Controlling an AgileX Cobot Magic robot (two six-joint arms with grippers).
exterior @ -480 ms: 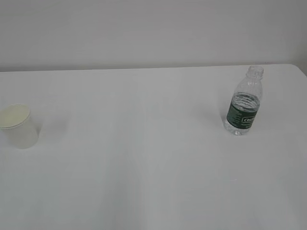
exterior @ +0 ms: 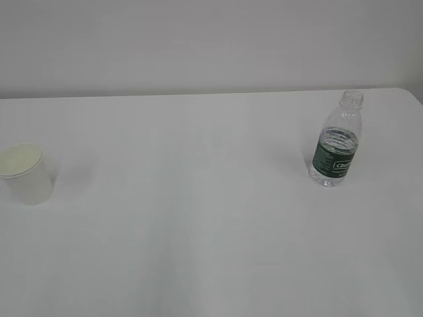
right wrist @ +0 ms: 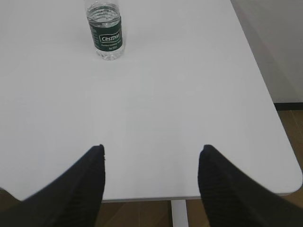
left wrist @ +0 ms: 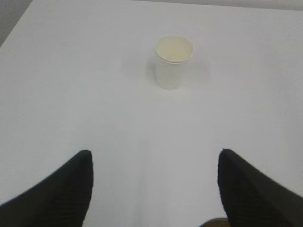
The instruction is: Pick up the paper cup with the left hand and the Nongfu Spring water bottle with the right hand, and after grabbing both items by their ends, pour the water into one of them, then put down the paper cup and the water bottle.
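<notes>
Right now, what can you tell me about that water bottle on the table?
The bottle is small, clear ribbed plastic, with no cap on its open neck. A dark green label with white lettering wraps its lower half, and clear water reaches about the label's top edge. It stands upright on the white table, toward the far right side. Nothing touches it apart from the table; the cup stands well away on the left.

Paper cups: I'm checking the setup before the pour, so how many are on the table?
1. The paper cup stands upright at the table's far left edge in the exterior view, well apart from the water bottle on the right. No other shows in any view.
</notes>
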